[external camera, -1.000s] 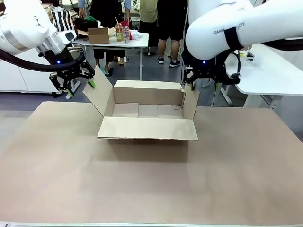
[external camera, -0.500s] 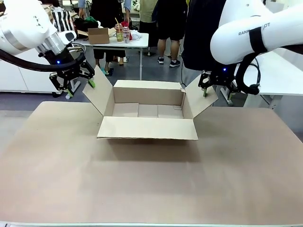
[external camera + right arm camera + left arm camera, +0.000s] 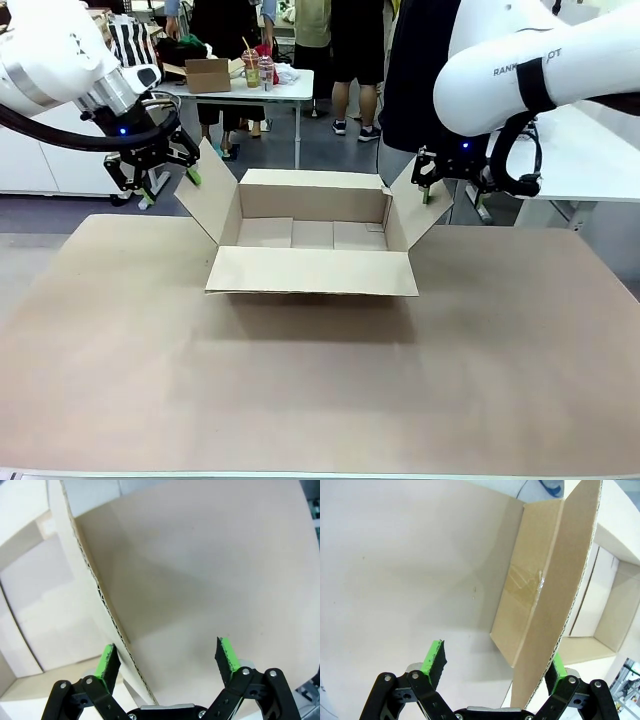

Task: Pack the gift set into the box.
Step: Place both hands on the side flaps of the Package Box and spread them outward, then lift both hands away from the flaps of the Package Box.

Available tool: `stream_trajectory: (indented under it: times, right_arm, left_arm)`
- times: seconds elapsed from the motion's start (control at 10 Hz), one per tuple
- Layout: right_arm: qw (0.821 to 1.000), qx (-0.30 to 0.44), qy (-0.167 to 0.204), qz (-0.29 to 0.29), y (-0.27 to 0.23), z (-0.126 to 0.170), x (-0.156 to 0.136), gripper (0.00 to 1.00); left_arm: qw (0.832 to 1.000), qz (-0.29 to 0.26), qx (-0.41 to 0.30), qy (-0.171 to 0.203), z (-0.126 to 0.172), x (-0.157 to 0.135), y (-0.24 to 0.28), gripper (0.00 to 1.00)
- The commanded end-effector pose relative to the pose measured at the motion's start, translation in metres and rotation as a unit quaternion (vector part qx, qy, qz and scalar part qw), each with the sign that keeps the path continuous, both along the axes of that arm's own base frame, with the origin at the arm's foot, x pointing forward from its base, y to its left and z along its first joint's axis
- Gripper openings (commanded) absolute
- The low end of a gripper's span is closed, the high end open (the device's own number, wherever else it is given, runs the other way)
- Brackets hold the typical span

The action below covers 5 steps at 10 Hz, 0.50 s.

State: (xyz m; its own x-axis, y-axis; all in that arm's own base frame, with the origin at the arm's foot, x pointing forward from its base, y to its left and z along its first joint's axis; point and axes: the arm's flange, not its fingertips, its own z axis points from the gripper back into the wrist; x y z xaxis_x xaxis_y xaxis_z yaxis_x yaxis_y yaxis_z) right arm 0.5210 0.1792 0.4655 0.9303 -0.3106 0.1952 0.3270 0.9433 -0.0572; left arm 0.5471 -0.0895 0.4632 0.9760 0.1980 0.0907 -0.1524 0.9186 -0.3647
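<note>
Four box [image 3: 312, 270] flaps open, left fingers [image 3: 434, 661] spread astride one, right fingers [image 3: 107, 662] spread astride another, people [image 3: 345, 50] behind.

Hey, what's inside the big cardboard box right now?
Inside the box, the cardboard floor shows bare, with seams between its bottom flaps. The near strip of it is hidden behind the front flap.

- The box [image 3: 312, 232]: its near wall hides the front of its floor.
- A flap [image 3: 547, 630] covers part of one green pad [image 3: 559, 669] of the left gripper [image 3: 496, 660].
- People [image 3: 340, 50] far behind are cut off at the top edge.
</note>
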Motion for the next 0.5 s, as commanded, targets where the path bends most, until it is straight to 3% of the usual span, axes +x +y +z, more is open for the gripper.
stream_trajectory:
  times: [0.0, 0.4]
  right_arm:
    - [1.0, -0.012, -0.002, -0.012, 0.0013, 0.0031, 0.0048, 1.0]
    - [1.0, -0.012, -0.002, -0.012, 0.0013, 0.0031, 0.0048, 1.0]
  left_arm:
    - [1.0, 0.007, 0.007, 0.001, 0.002, -0.0007, -0.0004, 1.0]
    - [1.0, 0.007, 0.007, 0.001, 0.002, -0.0007, -0.0004, 1.0]
